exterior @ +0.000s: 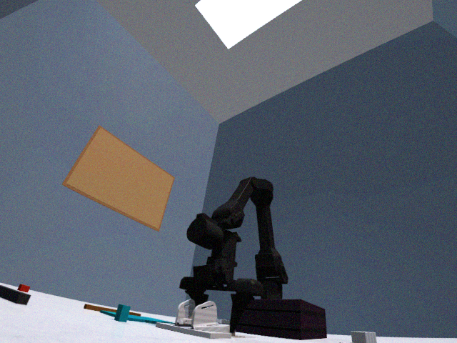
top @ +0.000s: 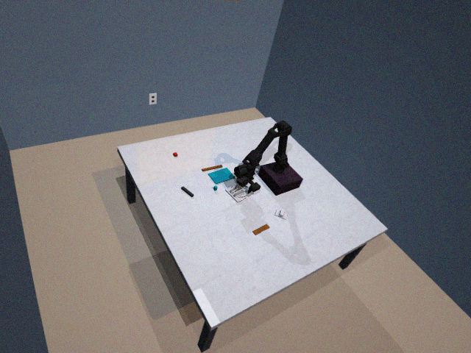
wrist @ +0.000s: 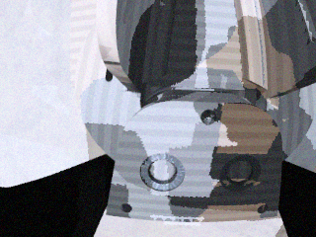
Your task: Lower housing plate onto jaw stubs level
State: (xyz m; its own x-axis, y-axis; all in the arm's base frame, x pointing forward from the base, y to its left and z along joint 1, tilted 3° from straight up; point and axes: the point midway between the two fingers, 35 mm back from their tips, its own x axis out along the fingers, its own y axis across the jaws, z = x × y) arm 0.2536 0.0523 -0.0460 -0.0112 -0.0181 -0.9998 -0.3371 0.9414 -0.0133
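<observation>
The pale housing plate [wrist: 197, 148] lies between the two black fingers in the wrist view. My gripper [wrist: 197, 166] [top: 245, 189] [exterior: 216, 320] is shut on it, low over the white base [exterior: 191, 330] [top: 238, 199]. Two round ringed features show on the plate, a left one [wrist: 162, 170] and a right one [wrist: 241, 171]. Two pale jaws [exterior: 205, 314] [exterior: 183, 313] stand upright on the base, close to the fingers. Shadow patches break up the plate's surface. In the top and exterior views the plate is hidden, and whether it sits level or fully down cannot be told.
A teal sheet [top: 220, 175], a teal block [top: 215, 187] [exterior: 122, 313] and a brown bar [top: 211, 168] lie nearby. A black bar [top: 187, 191], a red block [top: 175, 154], an orange-brown strip [top: 260, 229] and a small white part [top: 280, 213] lie farther out. The arm stands on a dark box [top: 281, 182].
</observation>
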